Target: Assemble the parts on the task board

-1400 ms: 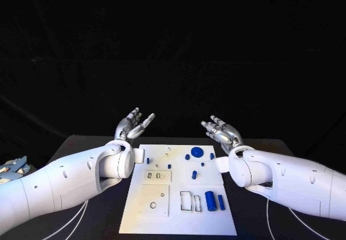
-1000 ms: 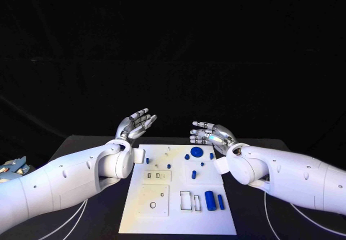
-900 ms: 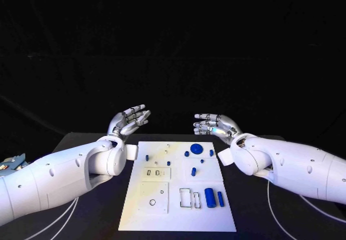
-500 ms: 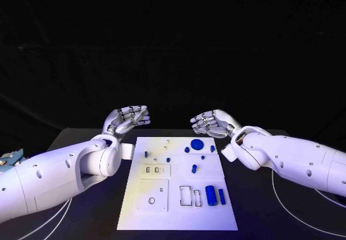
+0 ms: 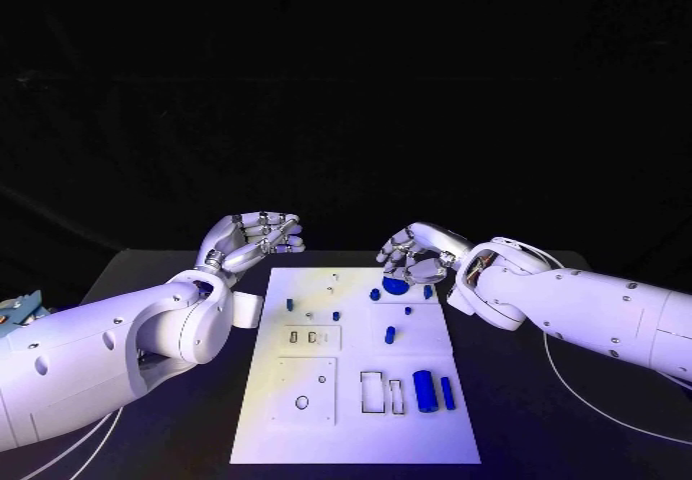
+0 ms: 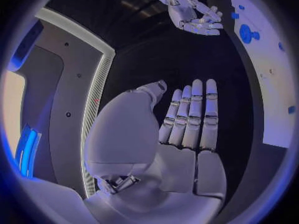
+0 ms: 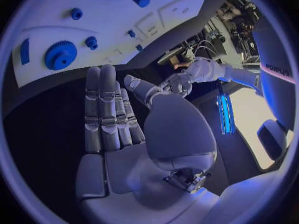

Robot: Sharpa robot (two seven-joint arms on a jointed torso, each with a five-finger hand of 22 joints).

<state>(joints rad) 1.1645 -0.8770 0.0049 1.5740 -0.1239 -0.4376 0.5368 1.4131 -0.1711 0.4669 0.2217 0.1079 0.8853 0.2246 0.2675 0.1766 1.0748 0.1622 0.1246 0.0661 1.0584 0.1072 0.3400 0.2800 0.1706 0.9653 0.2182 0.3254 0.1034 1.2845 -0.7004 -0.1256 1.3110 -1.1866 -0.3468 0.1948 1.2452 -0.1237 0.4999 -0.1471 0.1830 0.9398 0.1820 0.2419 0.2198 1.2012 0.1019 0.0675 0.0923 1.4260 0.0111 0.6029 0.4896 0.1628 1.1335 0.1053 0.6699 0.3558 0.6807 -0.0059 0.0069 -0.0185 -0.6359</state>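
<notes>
2 hands hover near the board's [image 5: 356,440] far edge: left hand [image 5: 257,238] and right hand [image 5: 415,253] both grasp nothing, fingers straight and apart.

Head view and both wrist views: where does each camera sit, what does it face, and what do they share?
Head view: on the robot's head, looking down at the task board; left robot hand and right robot hand show.
Left wrist view: behind the left robot hand's palm, facing the right one.
Right wrist view: behind the right palm, facing the blue gear.
Shared: all show the board.
</notes>
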